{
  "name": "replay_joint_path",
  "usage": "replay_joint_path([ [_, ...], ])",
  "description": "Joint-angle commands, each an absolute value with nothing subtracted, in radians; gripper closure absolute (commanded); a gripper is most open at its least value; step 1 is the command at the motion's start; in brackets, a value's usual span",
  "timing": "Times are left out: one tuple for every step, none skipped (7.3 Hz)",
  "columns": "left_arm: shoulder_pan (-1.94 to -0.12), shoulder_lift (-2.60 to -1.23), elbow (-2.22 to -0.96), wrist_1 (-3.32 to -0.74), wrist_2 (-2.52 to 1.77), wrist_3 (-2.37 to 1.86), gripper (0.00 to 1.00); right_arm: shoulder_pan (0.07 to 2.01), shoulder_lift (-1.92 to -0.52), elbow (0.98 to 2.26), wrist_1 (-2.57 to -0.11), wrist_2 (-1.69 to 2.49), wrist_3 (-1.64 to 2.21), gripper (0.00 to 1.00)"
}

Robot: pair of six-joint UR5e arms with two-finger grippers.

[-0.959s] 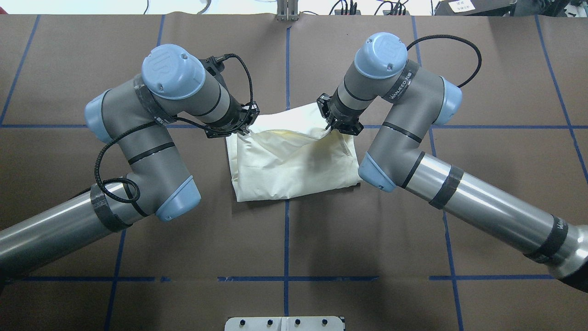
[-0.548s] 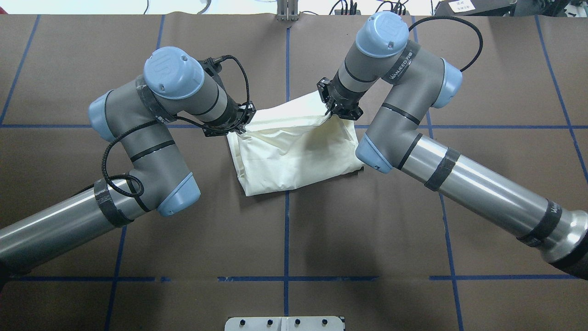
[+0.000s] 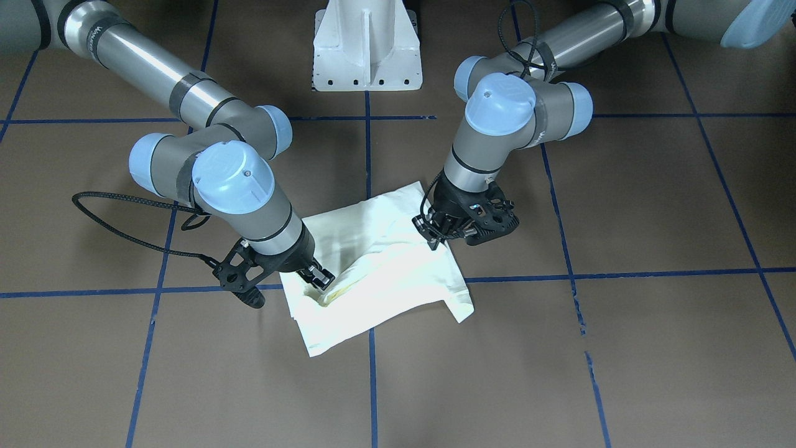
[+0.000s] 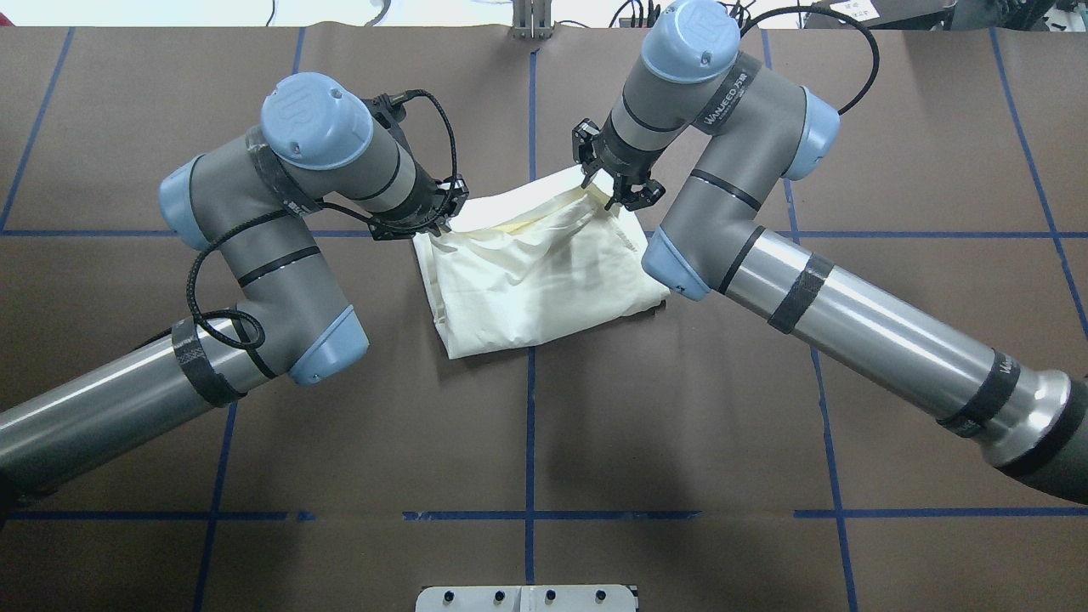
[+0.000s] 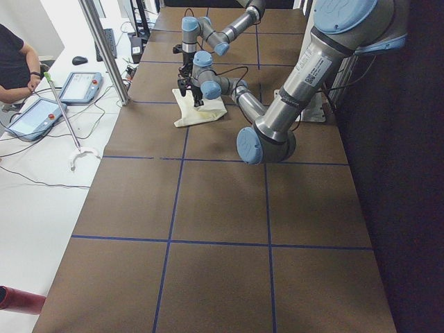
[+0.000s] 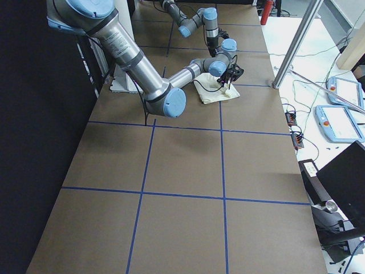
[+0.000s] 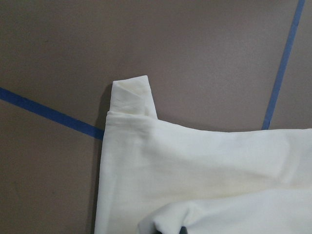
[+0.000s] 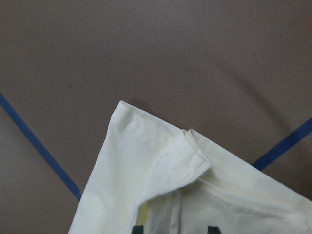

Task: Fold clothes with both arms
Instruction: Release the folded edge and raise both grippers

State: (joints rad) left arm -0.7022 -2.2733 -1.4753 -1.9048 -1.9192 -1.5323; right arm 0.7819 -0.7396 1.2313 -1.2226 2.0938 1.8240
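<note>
Two robot arms handle a folded cream T-shirt near the middle of a brown desk.

Blue tape lines mark the desk in a grid, and a white pedestal base stands at the top centre of the front-facing view. A black cable loops over the left wrist, and the arms' grippers overhang the shirt's far corners. In the overhead frame the shirt's long axis runs left to right, rising toward the upper right, plain cream side up. The left tool pinches its far left corner. The right tool lets go of the cloth at the far right. A black band reads roughly "WANJEED", and a blue cap shows "UR".
</note>
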Motion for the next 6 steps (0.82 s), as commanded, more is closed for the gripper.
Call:
replay_joint_path([
  [-0.745,-2.273,-1.409,-1.911,-1.919,-1.438,0.00,0.836,-0.752,1.221,-1.221,2.175,1.790,0.00],
  [-0.761,-2.269,-1.390,-1.955,-1.921,-1.396,0.00,0.836,-0.761,1.223,-1.221,2.177,1.787,0.00],
  [-0.761,-2.261,-1.393,-2.027,-1.922,-1.410,0.00,0.836,-0.762,1.229,-1.221,2.177,1.769,0.00],
  [-0.735,-2.231,-1.397,-2.137,-1.927,-1.493,0.00,0.842,-0.779,1.251,-1.226,2.178,1.731,0.00],
  [-0.683,-2.182,-1.396,-2.327,-1.927,-1.622,0.00,0.853,-0.808,1.288,-1.227,2.174,1.636,0.00],
  [-0.678,-2.172,-1.408,-2.367,-1.936,-1.664,0.00,0.885,-0.833,1.298,-1.229,2.180,1.552,0.00],
])
